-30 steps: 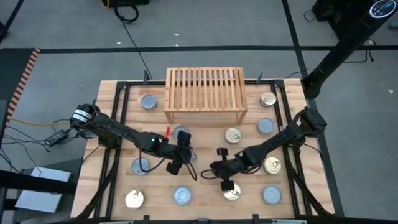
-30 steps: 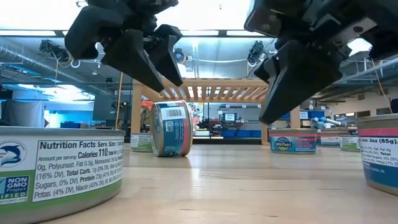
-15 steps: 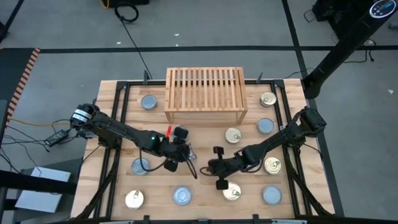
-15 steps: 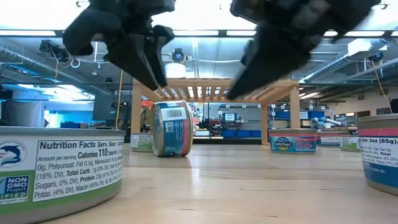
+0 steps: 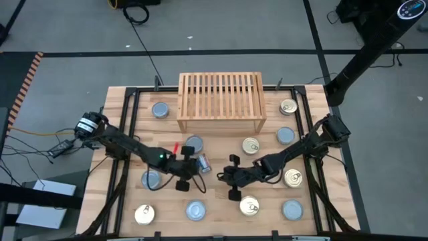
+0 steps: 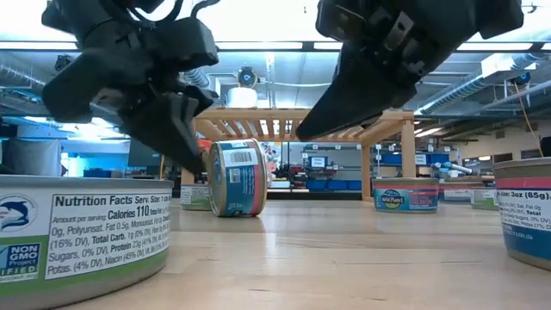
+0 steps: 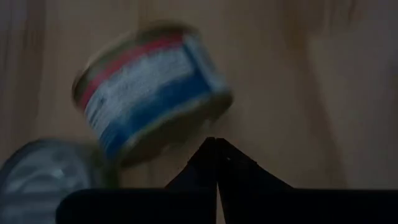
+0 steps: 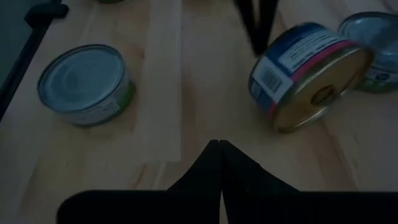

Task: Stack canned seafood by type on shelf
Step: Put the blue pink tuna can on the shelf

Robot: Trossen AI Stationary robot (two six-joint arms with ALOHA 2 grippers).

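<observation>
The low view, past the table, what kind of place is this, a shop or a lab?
Probably a robotics lab or open workshop, not a shop. Exposed ceiling ducts run overhead, workbenches with monitors stand behind, and cables lie on a grey floor around the plank table.

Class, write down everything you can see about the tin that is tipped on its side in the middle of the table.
The tipped tin is a small, short round can lying on its curved side on the plank tabletop, in front of the wooden shelf. Its paper label is blue and white with a red-pink band and a barcode; one flat end looks gold-toned metal. It lies beside an upright silver-topped tin, between the left tool and the right tool. Neither tool grips it; both look shut.
</observation>
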